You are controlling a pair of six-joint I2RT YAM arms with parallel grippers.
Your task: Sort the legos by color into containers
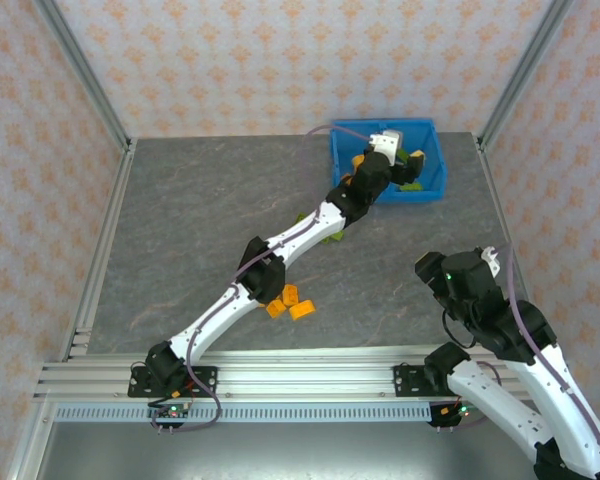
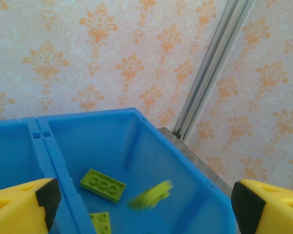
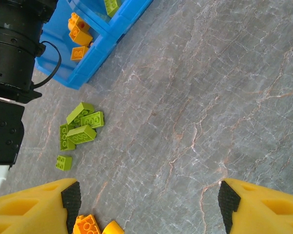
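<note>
Tabletop (image 1: 180, 220) open left; bin (image 1: 412, 192) at far edge, left jaws spread above.

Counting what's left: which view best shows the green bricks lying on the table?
Right wrist: the green bricks lie unobstructed near the blue bin. From the top view, the left arm hides most of them.
</note>
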